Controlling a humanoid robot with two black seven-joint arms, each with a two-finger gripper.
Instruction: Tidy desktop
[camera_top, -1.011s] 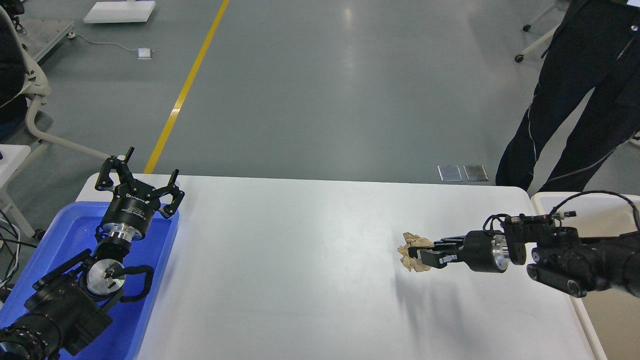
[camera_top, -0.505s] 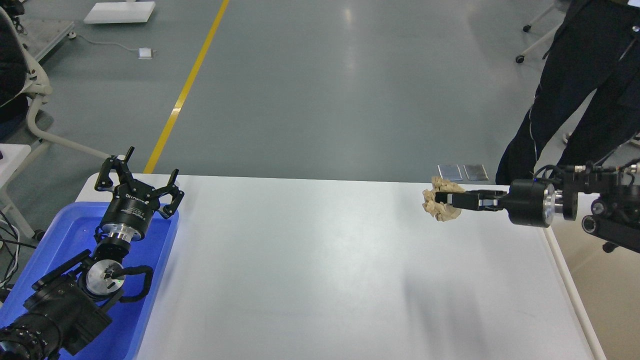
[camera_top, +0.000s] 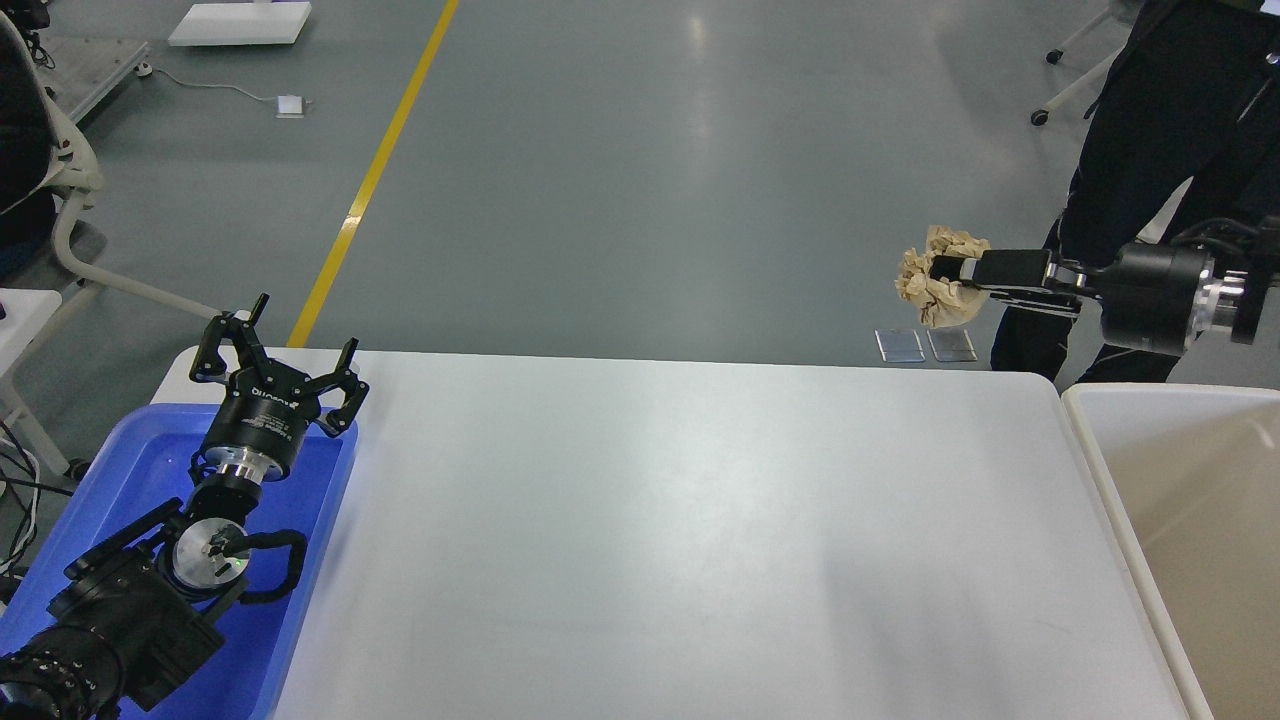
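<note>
The white desktop (camera_top: 680, 520) fills the middle of the head view and carries nothing loose. My right gripper (camera_top: 945, 282) is shut on a crumpled ball of tan paper (camera_top: 925, 295) and holds it high in the air, above and beyond the desktop's far right corner. My left gripper (camera_top: 275, 355) is open and empty, its fingers spread, above the far end of the blue tray (camera_top: 130, 480) at the desktop's left end.
An off-white bin (camera_top: 1100, 450) with a beige inside stands against the desktop's right edge. A person in dark trousers (camera_top: 1150, 180) stands beyond the far right corner. A chair (camera_top: 60, 200) stands at far left on the grey floor.
My right gripper has lifted the paper ball off the desktop and carried it up and to the right, uncovering the bin. My left arm has not moved.
</note>
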